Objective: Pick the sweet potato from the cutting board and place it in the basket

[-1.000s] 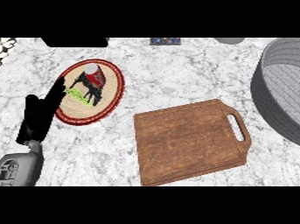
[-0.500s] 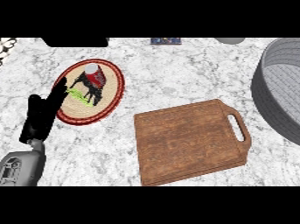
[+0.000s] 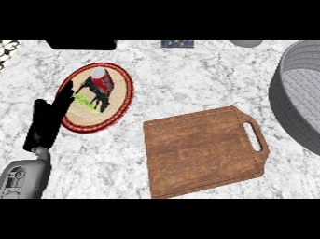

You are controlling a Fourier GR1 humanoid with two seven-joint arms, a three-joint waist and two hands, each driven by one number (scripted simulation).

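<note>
The head view looks steeply down on a white marble counter (image 3: 190, 84). A wooden cutting board (image 3: 200, 151) lies in the lower middle, turned a little, with its handle slot on the right side. Its top shows only bare wood; no sweet potato can be seen on it or anywhere else in this view. At the right edge stands a large grey basket (image 3: 307, 100), only partly in view, just beside the board's handle but not touching it.

On the left lies a round woven mat (image 3: 114, 105) with a red rim and a dark and red picture at its middle. The left hand (image 3: 46, 123) comes up from the lower left on a grey forearm. Its black fingers are straight and point up over the mat's left rim, and it holds nothing. The right hand does not show.
</note>
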